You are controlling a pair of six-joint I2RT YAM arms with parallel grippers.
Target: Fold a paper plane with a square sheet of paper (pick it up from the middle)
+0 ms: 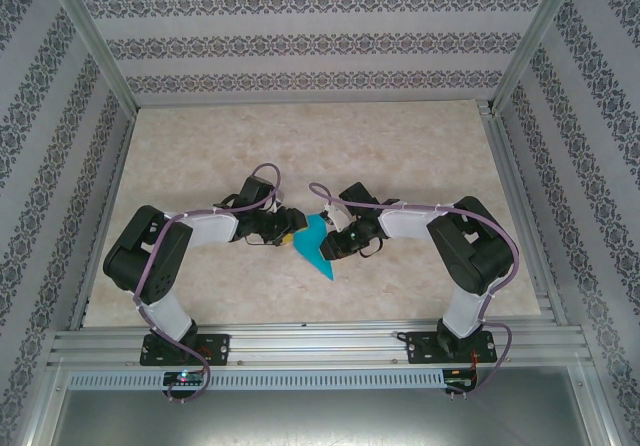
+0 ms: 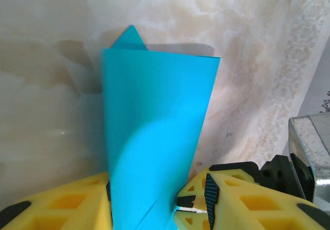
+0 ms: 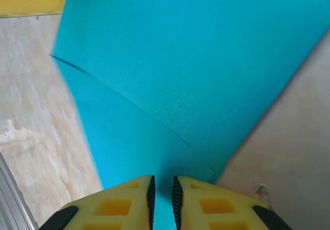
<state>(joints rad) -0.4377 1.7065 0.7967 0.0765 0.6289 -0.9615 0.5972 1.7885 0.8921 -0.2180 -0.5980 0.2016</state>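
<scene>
Marble-patterned bench [image 1: 200, 146] underneath. Reaches over the half-folded paper plane [image 1: 316, 246] with the slightly parted fingers of the right end effector [image 3: 162, 191]; straddles its opposite side with the left end effector [image 2: 144, 201], spread partway. Should hold the paper steady, layers aligned, crease pressed slowly.

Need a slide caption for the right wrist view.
Right claw slightly open over the folded turquoise paper, marble-look table behind.

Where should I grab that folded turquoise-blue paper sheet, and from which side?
Probably pinch the folded turquoise-blue paper sheet at its layered edge near the crease, coming edge-on like the right hand: it is flat and thin, so only its faces offer grip.
</scene>
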